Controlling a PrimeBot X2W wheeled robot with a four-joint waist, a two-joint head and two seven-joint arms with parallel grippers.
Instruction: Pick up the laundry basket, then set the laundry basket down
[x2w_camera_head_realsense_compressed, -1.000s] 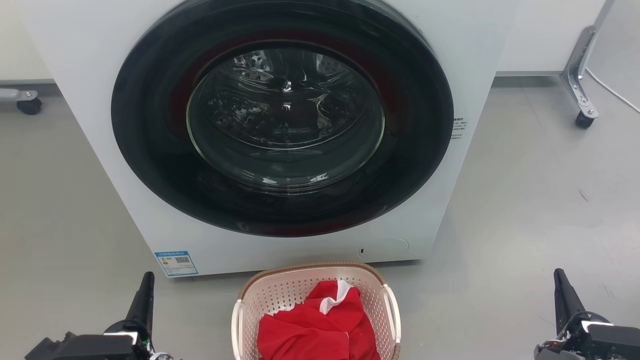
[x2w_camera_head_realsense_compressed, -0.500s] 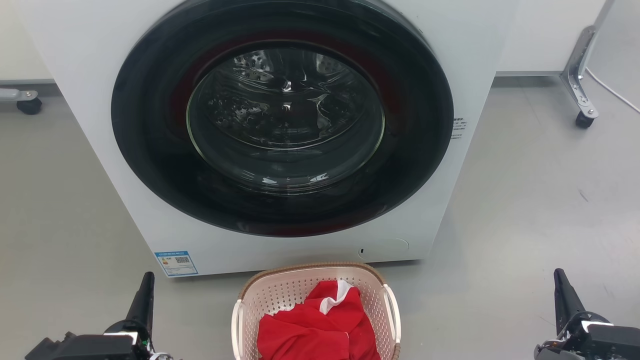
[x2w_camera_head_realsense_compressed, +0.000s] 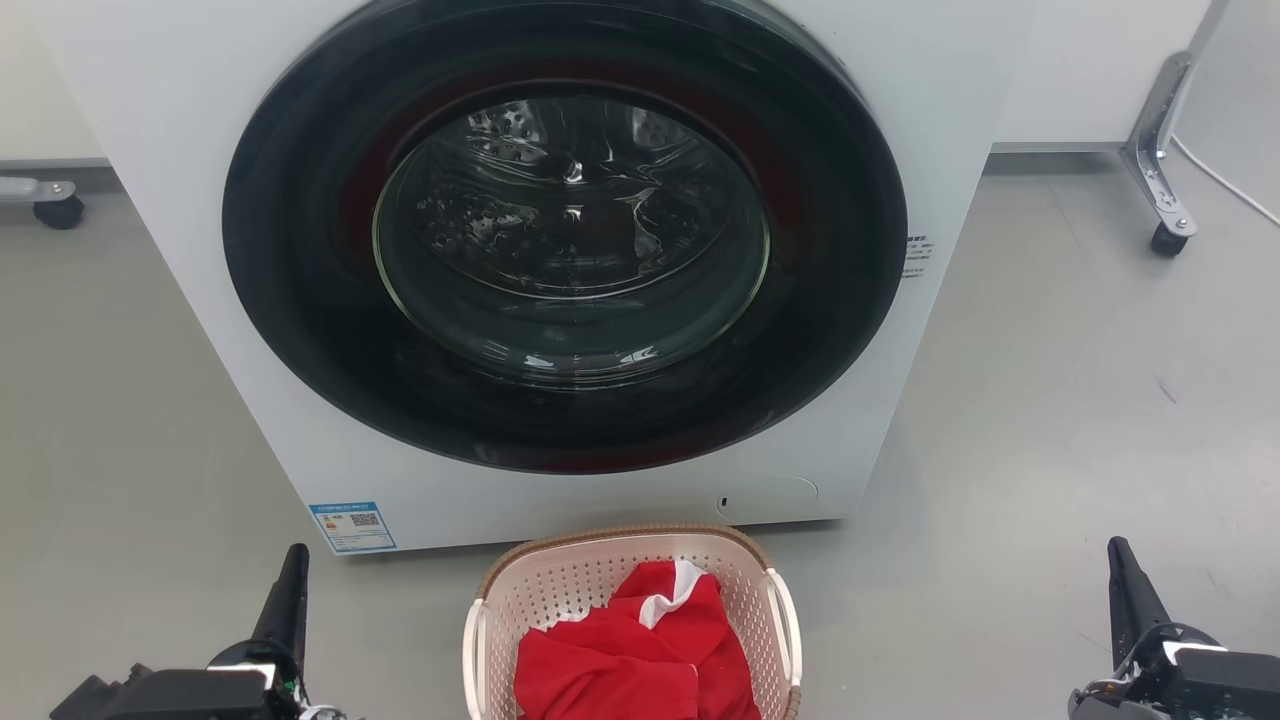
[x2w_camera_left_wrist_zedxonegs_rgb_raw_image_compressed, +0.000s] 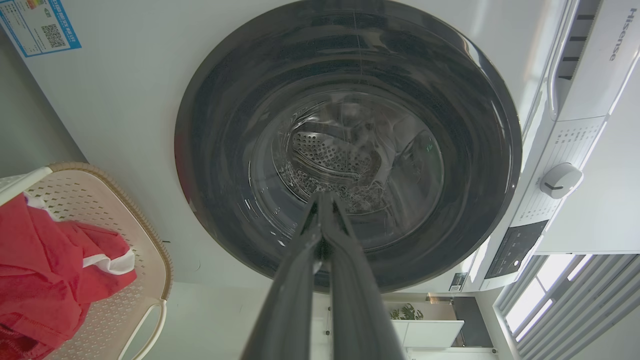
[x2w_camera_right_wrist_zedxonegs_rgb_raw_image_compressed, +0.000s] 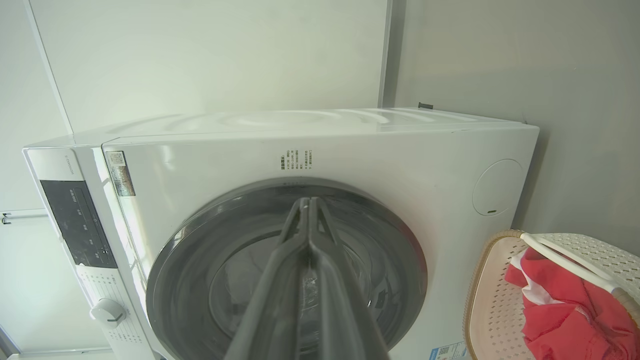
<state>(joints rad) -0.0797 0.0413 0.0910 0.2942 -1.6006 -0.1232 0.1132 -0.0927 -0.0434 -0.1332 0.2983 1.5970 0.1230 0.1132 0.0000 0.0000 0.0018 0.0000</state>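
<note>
Nothing is noted as moved since the earlier frames: the laundry basket stands on the floor just before the washing machine, centred between left gripper and right gripper, as suits a two-handed lift or a finished set-down. Both are recorded clenched empty, a closure settled by the wrist views alone.

Grey floor, pale wall, perhaps slatted window.
</note>
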